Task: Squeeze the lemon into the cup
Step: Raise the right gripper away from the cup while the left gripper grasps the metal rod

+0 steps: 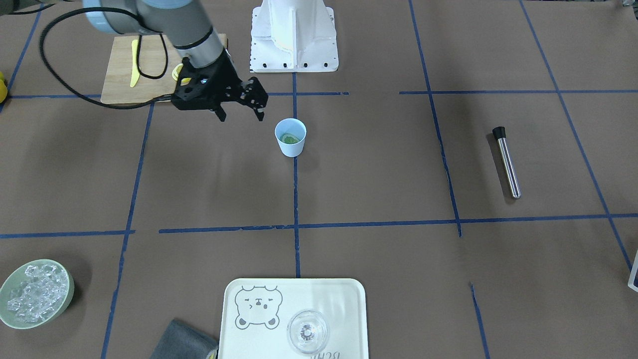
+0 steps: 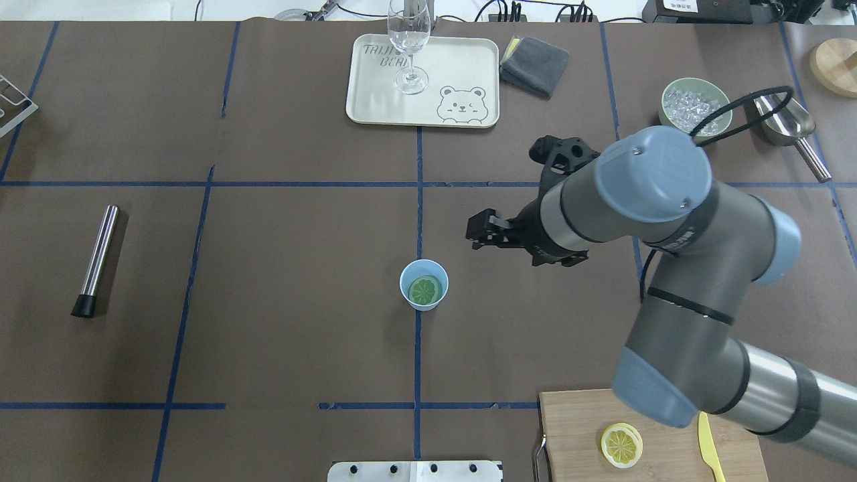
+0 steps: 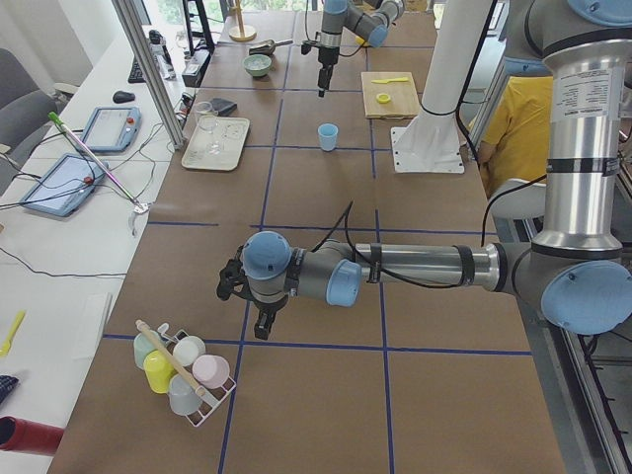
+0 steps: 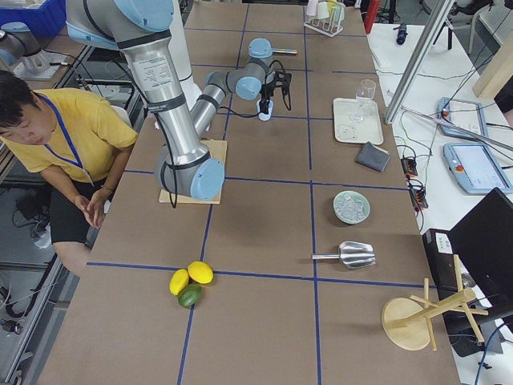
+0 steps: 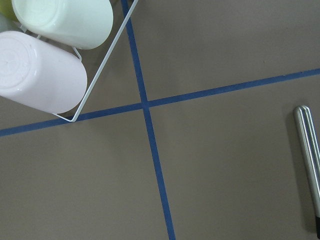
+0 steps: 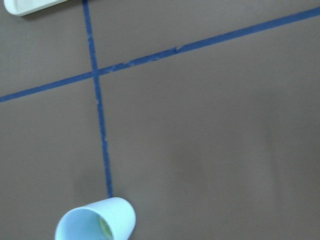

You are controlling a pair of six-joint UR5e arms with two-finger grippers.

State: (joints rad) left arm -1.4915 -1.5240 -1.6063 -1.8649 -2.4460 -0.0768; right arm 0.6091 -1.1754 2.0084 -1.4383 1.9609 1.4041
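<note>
- Right fingers [image 1: 219,114] spread wide, holding nothing, hovering near the cup [image 1: 290,148]; the left fingers [image 3: 263,326] are apart too.
- Lime [image 2: 426,290] lies flat inside the cup, mid-table [image 2: 301,301], away from every edge.
- Probably soft, wet, slippery: pinch across the rind; the light cup could tip.

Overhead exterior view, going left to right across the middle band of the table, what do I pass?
Steel rod with a black tip → the cup with the lime slice lying inside it → right pincer, open and empty, beside the cup and not touching it.
</note>
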